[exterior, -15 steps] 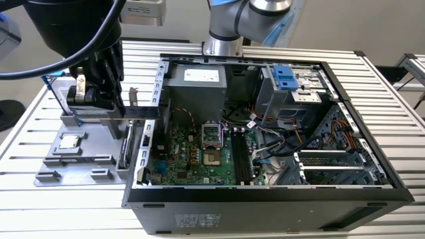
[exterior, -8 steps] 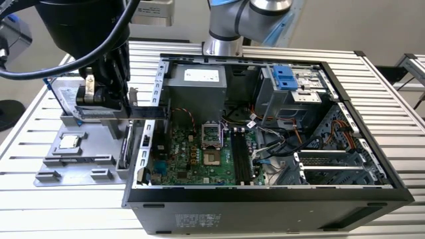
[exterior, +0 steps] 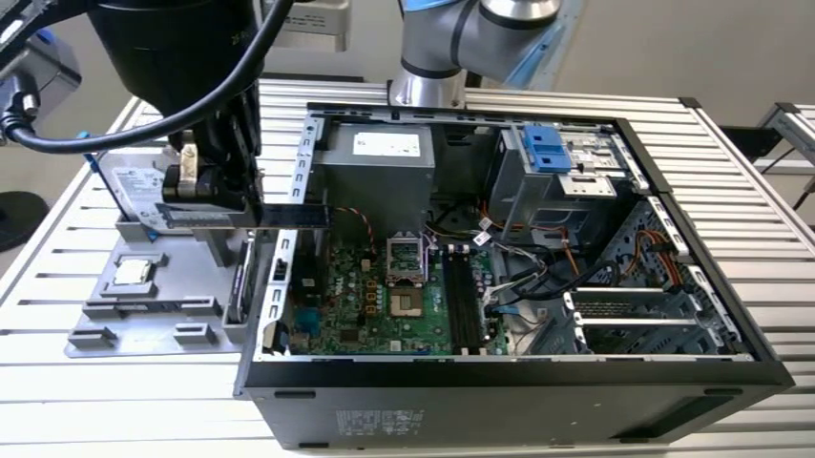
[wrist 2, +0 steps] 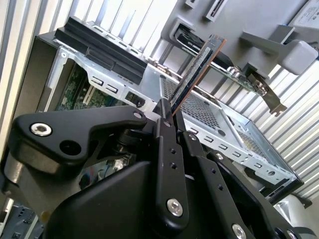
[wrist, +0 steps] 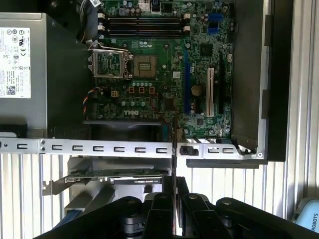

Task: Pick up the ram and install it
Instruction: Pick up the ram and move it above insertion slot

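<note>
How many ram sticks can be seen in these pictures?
1. The ram stick is gripped in the hand, at the exterior view's left, over the edge of the open computer case. More may be hidden.

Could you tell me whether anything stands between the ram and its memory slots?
The claw holds the ram over the case's side wall. Beyond that rim, only the low CPU socket lies before the memory slots. Nothing visible blocks the way.

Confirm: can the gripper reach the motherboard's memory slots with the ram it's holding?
Probably yes. The gripper, shut on the ram, sits over the open case's side wall; the memory slots look empty and uncovered from above. Loose cables beside them could crowd the approach.
</note>
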Motion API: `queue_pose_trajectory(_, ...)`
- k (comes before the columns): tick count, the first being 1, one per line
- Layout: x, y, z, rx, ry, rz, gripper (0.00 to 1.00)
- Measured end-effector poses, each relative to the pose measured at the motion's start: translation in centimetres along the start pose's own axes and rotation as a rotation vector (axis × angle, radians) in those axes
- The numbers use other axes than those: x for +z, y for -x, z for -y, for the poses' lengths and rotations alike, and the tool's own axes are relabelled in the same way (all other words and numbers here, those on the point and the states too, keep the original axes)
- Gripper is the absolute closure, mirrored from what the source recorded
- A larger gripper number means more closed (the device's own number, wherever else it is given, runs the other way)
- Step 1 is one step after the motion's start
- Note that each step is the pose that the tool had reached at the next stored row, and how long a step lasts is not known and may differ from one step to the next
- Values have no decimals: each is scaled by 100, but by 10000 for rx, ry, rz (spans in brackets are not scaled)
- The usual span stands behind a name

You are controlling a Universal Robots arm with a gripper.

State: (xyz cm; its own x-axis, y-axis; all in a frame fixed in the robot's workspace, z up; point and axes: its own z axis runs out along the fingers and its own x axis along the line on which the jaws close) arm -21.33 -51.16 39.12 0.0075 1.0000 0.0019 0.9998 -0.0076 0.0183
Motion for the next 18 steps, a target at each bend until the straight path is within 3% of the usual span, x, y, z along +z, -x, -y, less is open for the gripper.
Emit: queue_pose_trajectory(18,4,-1,-176,0,1,-1,100)
